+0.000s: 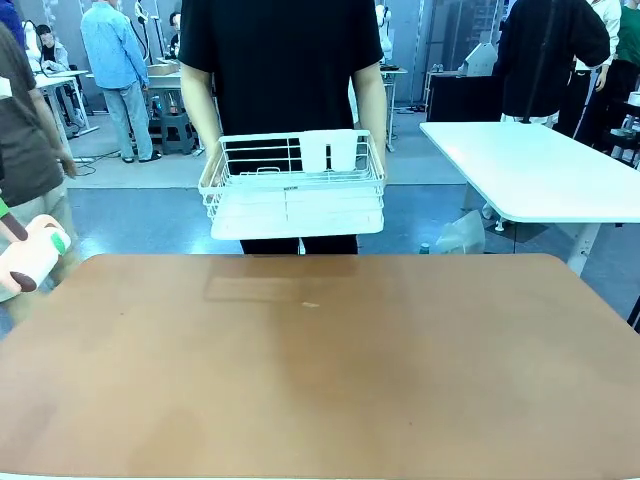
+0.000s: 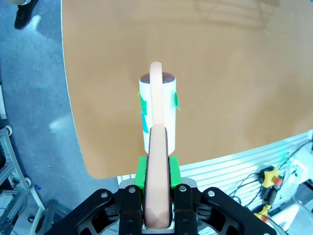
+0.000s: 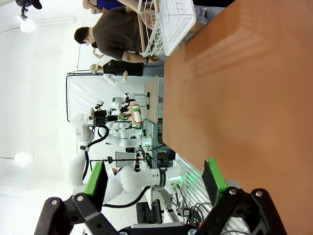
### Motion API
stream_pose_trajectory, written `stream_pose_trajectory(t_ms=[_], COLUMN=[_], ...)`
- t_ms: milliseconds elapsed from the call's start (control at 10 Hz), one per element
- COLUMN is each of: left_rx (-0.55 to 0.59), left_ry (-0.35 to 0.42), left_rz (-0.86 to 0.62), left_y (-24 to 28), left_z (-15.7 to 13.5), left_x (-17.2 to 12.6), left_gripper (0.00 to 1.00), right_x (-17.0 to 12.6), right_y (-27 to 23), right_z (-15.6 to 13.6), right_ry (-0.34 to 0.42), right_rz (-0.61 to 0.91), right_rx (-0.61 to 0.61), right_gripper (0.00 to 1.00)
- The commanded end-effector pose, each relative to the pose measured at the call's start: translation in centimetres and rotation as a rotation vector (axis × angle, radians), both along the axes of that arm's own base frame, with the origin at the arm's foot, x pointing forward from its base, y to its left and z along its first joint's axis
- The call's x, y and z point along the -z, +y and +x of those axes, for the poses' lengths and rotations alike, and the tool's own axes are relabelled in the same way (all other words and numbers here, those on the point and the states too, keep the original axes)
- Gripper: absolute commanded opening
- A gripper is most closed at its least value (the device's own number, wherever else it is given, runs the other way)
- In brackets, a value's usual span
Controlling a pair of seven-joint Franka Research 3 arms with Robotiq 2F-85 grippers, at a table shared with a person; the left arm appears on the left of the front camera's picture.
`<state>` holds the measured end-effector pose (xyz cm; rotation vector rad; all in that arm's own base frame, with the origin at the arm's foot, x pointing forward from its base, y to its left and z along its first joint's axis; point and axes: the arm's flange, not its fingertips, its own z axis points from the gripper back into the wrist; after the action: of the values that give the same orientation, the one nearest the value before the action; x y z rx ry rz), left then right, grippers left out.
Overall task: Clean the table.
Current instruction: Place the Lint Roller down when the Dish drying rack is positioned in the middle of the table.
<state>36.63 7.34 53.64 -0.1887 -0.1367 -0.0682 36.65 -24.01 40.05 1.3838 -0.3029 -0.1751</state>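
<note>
left gripper: clamped on lint roller handle | roller above table left edge, axis pointing inward | right gripper: wide, empty

Probably a robotics lab: other work tables.

1. A white wire basket with a rectangular frame is held up by a person in a black T-shirt standing at the far side.
2. A white-topped table with metal legs stands to the right on the blue-grey floor.
3. More people stand in the background.
4. A yellow clamp-like tool lies among cables.
</note>
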Motion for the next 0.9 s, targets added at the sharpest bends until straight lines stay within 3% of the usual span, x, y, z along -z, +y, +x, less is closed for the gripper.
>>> stream_pose_trajectory(t_ms=[0, 800], left_rx=[-0.005, -0.005], left_ry=[-0.004, -0.004], left_rz=[0.005, 0.005], left_y=[0.17, 0.17], left_z=[-0.22, -0.22], left_x=[-0.16, -0.16], left_gripper=[0.21, 0.21], right_x=[-0.36, -0.36], right_y=[0.17, 0.17], right_z=[0.02, 0.02], right_ry=[-0.003, -0.003], right_rz=[0.003, 0.003], right_rx=[-0.004, -0.004], right_gripper=[1.0, 1.0])
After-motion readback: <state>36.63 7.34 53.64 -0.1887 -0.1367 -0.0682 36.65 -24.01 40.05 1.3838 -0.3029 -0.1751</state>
